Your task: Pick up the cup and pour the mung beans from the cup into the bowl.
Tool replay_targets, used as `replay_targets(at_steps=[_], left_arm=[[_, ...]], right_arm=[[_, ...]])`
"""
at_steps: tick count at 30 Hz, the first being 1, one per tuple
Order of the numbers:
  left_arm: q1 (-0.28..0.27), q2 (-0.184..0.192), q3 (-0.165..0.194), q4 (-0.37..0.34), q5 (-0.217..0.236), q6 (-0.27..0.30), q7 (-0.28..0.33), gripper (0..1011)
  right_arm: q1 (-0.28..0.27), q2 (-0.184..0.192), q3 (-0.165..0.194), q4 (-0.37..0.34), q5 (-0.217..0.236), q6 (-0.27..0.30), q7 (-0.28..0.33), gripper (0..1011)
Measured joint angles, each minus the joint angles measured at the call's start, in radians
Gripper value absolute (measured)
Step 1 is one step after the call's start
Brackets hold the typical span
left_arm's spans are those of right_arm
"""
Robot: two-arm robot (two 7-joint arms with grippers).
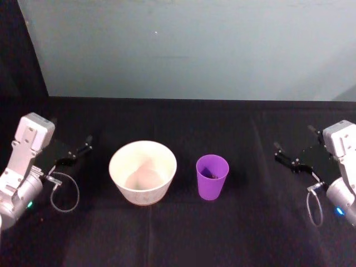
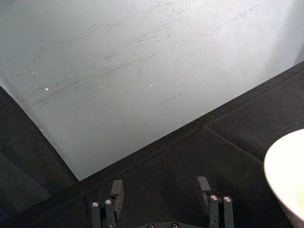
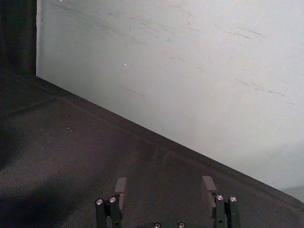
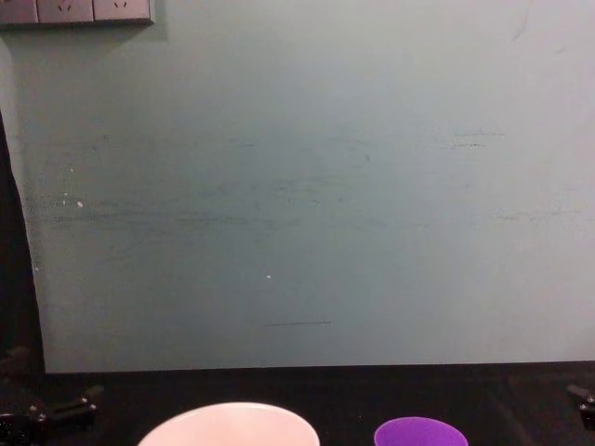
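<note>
The purple cup point(image 1: 212, 181) stands upright on the black table, just right of the wide pale bowl point(image 1: 146, 196). A dim dark patch of mung beans point(image 1: 209, 174) lies inside the cup. My left gripper point(image 1: 75, 153) rests open at the table's left side, a hand's width from the bowl. My right gripper point(image 1: 286, 158) sits open at the right side, well apart from the cup. In the left wrist view the left gripper point(image 2: 160, 190) is empty, with the bowl's rim point(image 2: 285, 175) beside it. The right gripper point(image 3: 164, 187) is empty too. The chest view shows the bowl point(image 4: 231, 429) and the cup point(image 4: 420, 434) by their rims.
A pale green wall point(image 1: 194, 50) stands behind the black table point(image 1: 183, 239). A wall socket plate point(image 4: 79, 9) sits high on it. Bare cloth lies in front of the bowl and cup and between each gripper and them.
</note>
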Motion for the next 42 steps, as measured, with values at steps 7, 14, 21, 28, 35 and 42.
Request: replay_targets(at_steps=[7,14,21,28,35,42], left_arm=[[0.0,0.0,0.0,0.0,0.0,0.0,0.0,1012],[0.0,0.0,0.0,0.0,0.0,0.0,0.0,1011],[0.0,0.0,0.0,0.0,0.0,0.0,0.0,1011],[0.0,0.0,0.0,0.0,0.0,0.0,0.0,1011],[0.0,0.0,0.0,0.0,0.0,0.0,0.0,1011],[0.0,0.0,0.0,0.0,0.0,0.0,0.0,1011]], right_arm=[[-0.01,-0.004,0.006,0.001,0.013,-0.007,0.013,1003],[-0.081,-0.032,0.031,-0.018,0.109,-0.066,0.109,1003],[-0.136,-0.043,0.036,-0.061,0.159,-0.069,0.175,1003],[-0.154,-0.049,0.025,-0.093,0.165,-0.022,0.217,1003],[-0.15,-0.068,0.01,-0.105,0.166,0.008,0.264,1003],[-0.133,-0.099,-0.005,-0.102,0.164,0.028,0.304,1003]])
